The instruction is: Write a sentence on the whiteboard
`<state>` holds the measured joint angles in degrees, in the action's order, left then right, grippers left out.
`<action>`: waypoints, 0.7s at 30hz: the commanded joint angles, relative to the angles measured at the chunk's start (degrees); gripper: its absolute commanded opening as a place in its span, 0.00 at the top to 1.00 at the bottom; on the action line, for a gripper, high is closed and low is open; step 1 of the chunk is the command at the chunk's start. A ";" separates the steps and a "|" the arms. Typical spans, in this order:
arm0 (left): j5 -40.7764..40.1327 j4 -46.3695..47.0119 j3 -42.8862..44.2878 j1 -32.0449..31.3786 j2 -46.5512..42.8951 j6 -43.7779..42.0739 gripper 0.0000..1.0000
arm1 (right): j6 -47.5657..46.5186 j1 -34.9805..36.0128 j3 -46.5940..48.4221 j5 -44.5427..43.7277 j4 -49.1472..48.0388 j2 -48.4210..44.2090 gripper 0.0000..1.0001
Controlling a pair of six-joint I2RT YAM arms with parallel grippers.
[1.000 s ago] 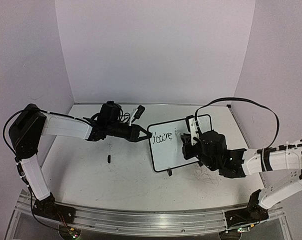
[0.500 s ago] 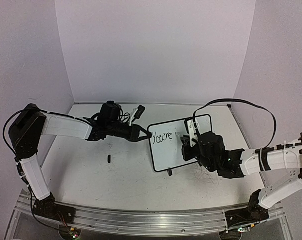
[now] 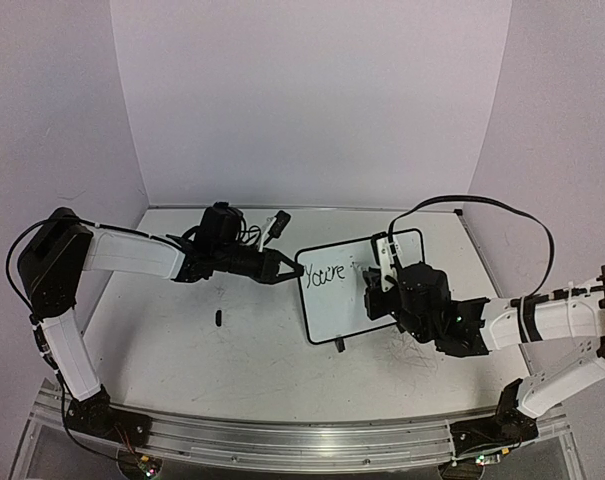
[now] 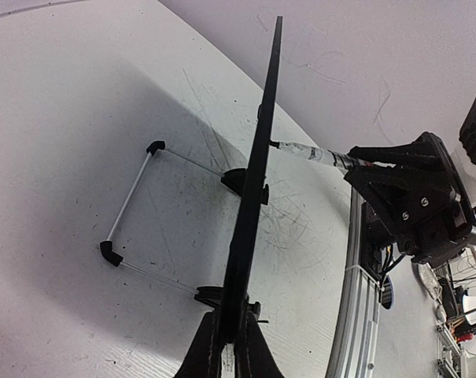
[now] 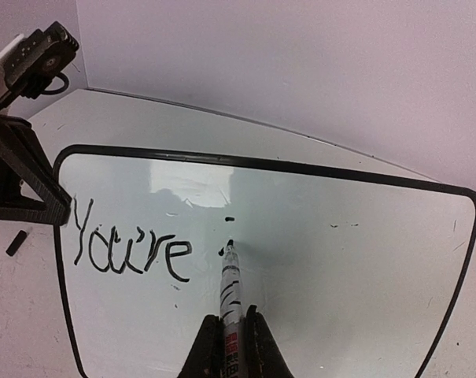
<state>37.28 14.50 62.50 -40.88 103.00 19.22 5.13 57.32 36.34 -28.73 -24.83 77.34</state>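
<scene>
Right of centre on the surface [image 3: 232,350] | whiteboard [image 5: 340,276] upright, reads "You're"; left pincer [image 4: 230,335] clamped on its left edge | right pincer [image 5: 231,331] holding marker [image 5: 230,287]; tip seemingly touching board

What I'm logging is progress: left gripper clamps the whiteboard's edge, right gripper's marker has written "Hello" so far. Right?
Not quite: the right wrist view shows the writing reads "You're", not "Hello". The left gripper does clamp the edge of the whiteboard, and the right gripper holds the marker.
</scene>
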 commanded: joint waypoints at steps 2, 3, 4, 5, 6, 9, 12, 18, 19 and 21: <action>-3.34 -2.41 -0.32 0.65 -2.13 -1.73 1.00 | -0.77 0.15 2.43 -1.56 -2.24 0.56 1.00; -3.31 -2.41 -0.29 0.64 -2.10 -1.73 1.00 | -0.94 0.18 2.55 -1.62 -2.22 0.77 1.00; -3.32 -2.41 -0.28 0.63 -2.10 -1.73 1.00 | -1.04 0.15 2.63 -1.56 -2.23 0.98 1.00; -3.28 -2.45 -0.27 0.63 -2.09 -1.72 1.00 | -1.07 0.12 2.73 -1.49 -2.23 1.10 1.00; -3.31 -2.46 -0.28 0.63 -2.10 -1.73 1.00 | -1.03 0.16 2.77 -1.36 -2.23 1.14 1.00; -3.25 -2.42 -0.25 0.66 -2.10 -1.73 1.00 | -1.02 0.13 2.85 -1.28 -2.23 1.26 1.00; -3.26 -2.41 -0.27 0.63 -2.04 -1.72 1.00 | -1.16 0.17 3.04 -1.52 -2.27 1.64 1.00; -3.26 -2.46 -0.27 0.63 -2.22 -1.73 1.00 | 0.22 0.15 3.44 -1.95 -0.31 2.17 1.00; -3.26 -2.46 -0.24 0.63 -2.25 -1.73 1.00 | 0.46 0.13 3.49 -2.04 0.05 2.29 1.00; -3.26 -2.45 -0.27 0.64 -2.31 -1.73 1.00 | 0.97 0.14 3.65 -2.27 1.07 2.57 1.00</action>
<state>37.20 14.48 62.50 -40.88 103.00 19.25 4.84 57.32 37.54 -29.39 -25.08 78.67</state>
